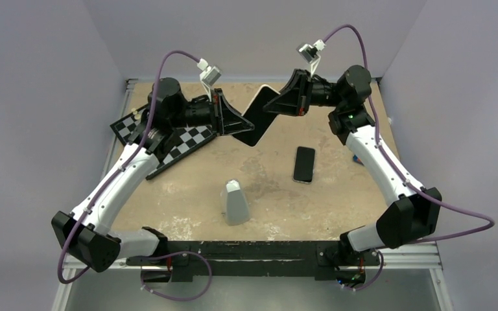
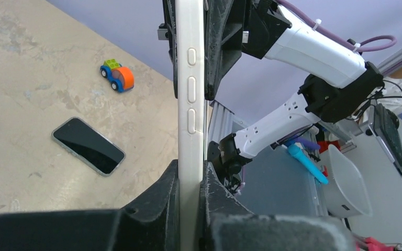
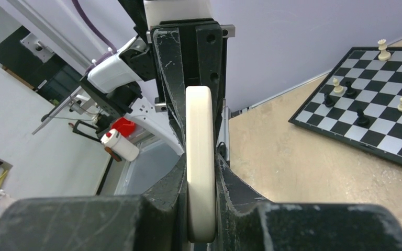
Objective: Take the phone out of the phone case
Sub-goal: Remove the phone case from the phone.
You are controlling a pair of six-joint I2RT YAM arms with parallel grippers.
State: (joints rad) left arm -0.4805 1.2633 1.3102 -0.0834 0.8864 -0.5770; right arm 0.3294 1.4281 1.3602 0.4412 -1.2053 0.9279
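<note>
Above a scuffed beige counter (image 1: 188, 188) walled in pale lilac, two robot arms hold the phone (image 1: 259, 116) aloft between them, well off the surface near the far side. The left hand (image 1: 232, 127) is clenched on its lower end and the right hand (image 1: 285, 102) on its upper end. The wrist views show each pair of fingers pressed flat against the phone's front and back faces, the whitish rim of the phone case (image 2: 191, 78) seen edge-on with its side buttons. The phone sits inside the case, so lifting and bracing look done while the separation itself is not yet begun. A second black phone (image 1: 304, 164), a grey block (image 1: 237, 202) and a chessboard (image 1: 185, 141) lie below.
</note>
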